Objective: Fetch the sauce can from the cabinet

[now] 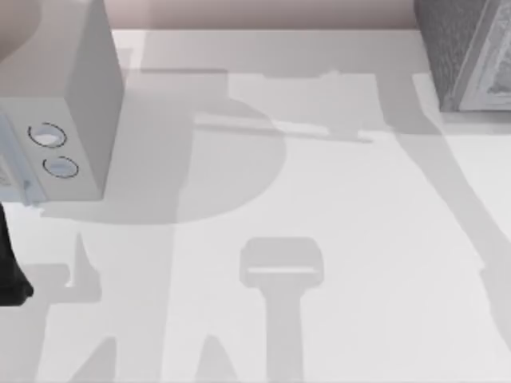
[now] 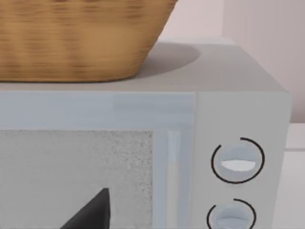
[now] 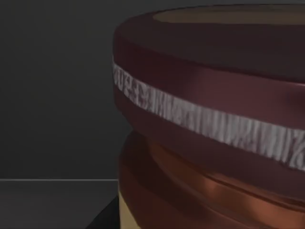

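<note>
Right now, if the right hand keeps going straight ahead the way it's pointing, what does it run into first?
Most likely the sauce can: its maroon lid and amber body loom just ahead in the right wrist view, against a dark interior. The exact gap is unclear.

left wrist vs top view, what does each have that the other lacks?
Left wrist view alone: a woven basket sitting on the pale grey box, plus that box's speckled front window. Top view alone: the cabinet at the table's far right corner and the white table. Both: the pale grey box with its two round dials.
</note>
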### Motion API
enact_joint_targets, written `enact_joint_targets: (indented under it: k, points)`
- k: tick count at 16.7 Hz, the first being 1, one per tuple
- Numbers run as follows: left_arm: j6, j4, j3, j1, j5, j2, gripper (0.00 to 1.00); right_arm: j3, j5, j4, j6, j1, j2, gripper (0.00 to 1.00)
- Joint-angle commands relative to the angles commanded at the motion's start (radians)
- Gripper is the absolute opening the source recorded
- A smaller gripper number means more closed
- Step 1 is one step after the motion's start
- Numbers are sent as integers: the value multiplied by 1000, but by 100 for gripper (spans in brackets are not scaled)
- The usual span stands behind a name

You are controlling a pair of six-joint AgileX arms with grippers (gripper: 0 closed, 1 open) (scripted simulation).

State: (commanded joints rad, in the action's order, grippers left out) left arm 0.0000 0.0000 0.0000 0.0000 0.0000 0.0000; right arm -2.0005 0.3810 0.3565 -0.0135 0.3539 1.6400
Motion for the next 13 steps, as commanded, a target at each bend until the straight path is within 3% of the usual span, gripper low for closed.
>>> enact_joint_targets:
  k: [10,13]
  points:
    - [0,0,0,0,0,0,100,0,3,3,-1,5,-3,0]
    - [0,0,0,0,0,0,100,-16,74,74,1,75,-54,0]
